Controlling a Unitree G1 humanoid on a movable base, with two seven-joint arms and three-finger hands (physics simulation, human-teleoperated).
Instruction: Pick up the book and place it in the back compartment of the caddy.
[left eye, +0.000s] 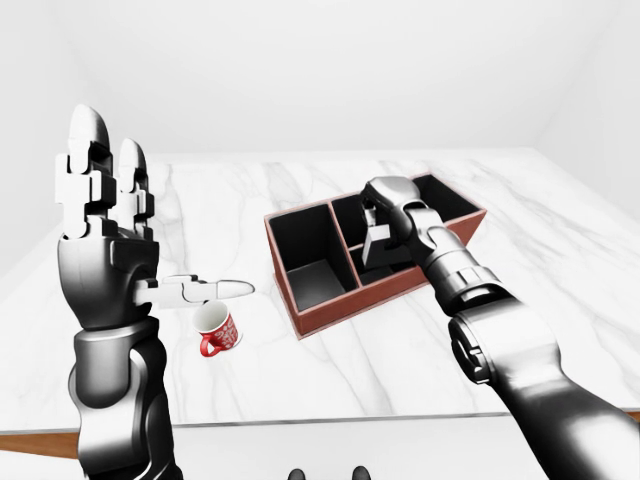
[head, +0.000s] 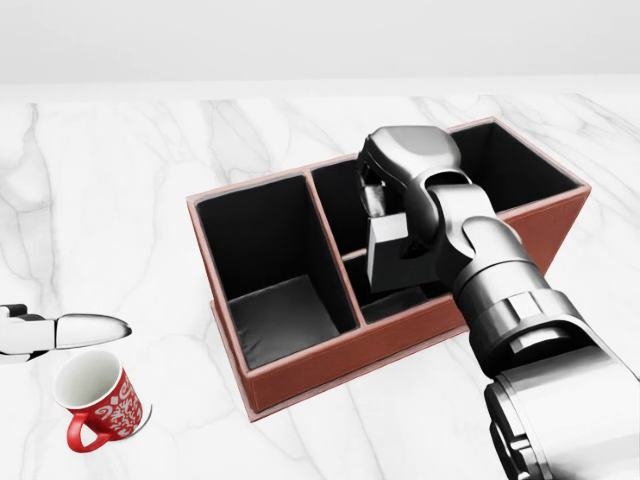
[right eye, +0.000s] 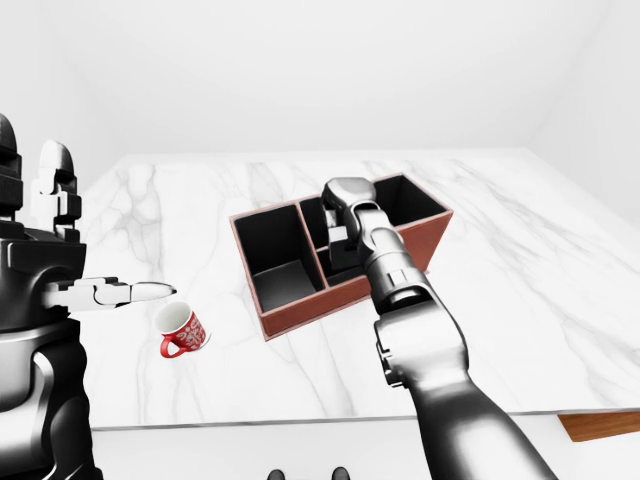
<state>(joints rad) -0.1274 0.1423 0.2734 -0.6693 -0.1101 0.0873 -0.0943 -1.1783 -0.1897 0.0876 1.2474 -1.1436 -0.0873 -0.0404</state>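
Book, a small grey block, is held in the right hand and hangs inside the caddy, over the divider between the near-right cell and the long far compartment. Fingers of this hand appear folded round the book's upper end, though the palm hides their tips. Step in hand, as judged: the placing, with the book already carried over the box but not yet released. Whether its lower edge touches the caddy floor cannot be told. The next move would call for shifting the book farther from the robot, clear of the divider, then lowering it into the far compartment and opening the fingers. Right arm reaches up from the lower right of the head view, wrist bent down into the box. Left hand is raised at the left, fingers spread upward and thumb pointing right, empty, above a red mug on the marble table.
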